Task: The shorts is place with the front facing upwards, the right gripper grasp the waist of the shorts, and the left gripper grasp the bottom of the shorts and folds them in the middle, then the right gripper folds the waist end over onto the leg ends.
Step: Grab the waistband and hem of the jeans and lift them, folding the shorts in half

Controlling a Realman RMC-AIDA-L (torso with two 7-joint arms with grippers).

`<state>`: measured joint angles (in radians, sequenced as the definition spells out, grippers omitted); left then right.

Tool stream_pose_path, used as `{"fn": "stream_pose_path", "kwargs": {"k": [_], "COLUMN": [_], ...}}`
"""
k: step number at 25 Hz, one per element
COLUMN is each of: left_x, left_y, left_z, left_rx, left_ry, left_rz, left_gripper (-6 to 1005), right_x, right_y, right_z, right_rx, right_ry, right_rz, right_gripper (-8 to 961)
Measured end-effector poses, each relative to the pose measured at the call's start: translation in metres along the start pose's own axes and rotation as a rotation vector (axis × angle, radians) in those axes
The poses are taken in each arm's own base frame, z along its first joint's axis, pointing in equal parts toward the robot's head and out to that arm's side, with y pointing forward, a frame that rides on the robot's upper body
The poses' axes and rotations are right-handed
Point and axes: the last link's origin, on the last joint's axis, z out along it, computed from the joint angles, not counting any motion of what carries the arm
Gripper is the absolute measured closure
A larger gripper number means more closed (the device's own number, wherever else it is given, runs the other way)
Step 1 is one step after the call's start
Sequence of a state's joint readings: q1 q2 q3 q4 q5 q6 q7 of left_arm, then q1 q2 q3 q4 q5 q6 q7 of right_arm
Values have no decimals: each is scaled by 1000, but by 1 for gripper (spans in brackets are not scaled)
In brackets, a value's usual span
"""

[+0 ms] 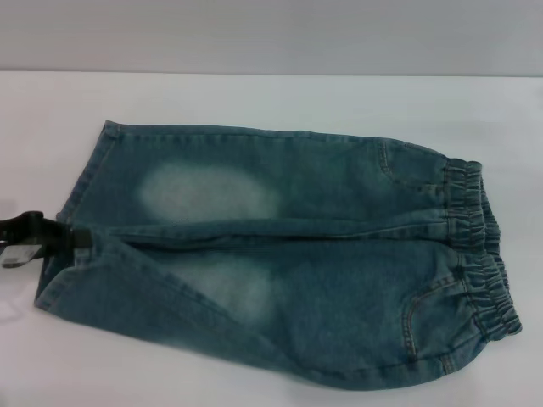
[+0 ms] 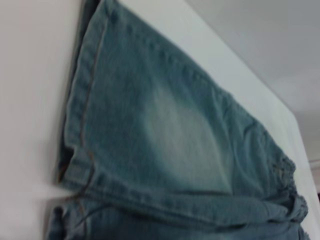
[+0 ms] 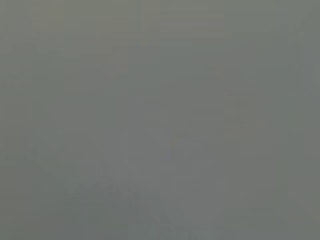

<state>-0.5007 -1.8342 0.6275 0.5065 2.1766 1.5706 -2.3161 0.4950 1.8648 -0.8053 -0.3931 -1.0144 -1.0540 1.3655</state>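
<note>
One white bench (image 1: pixel 254 97) carries the shorts (image 1: pixel 280 254), which lie flat and front-up across most of it. The gathered waistband (image 1: pixel 479 246) is the end of the shorts farthest from the left gripper, and the leg hems (image 1: pixel 81 195) are the end nearest it. Each leg bears a pale faded patch, and a stitched pocket sits just beside the waistband on each side. The near leg's hem corner is turned and slightly lifted beside the gripper, so a diagonal fold runs across that leg. In the left wrist view the far leg's hem (image 2: pixel 82 100) lies flat on the bench with its double seam showing.

The left gripper (image 1: pixel 76 237) reaches in at the hem end of the shorts, its black tip touching the denim where the two legs meet; the jaws are pinched on the cloth.

The right gripper appears in no view, and the right wrist view shows only plain grey.
</note>
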Motion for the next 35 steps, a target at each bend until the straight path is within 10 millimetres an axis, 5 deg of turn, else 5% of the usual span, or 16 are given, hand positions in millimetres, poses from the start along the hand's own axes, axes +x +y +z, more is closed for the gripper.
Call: {"fn": "stream_pose_path", "kwargs": {"k": [20, 35], "left_x": [21, 30], "left_y": [10, 21], "left_z": [9, 21], "left_rx": [-19, -29], "left_ry": [157, 150], "left_rz": [122, 203], "left_gripper": [972, 968], "right_x": [-30, 22], "right_y": [52, 93], "right_z": [7, -17], "right_rx": [-325, -596], "right_ry": [801, 1243], "right_rz": [-160, -353], "right_gripper": [384, 383]}}
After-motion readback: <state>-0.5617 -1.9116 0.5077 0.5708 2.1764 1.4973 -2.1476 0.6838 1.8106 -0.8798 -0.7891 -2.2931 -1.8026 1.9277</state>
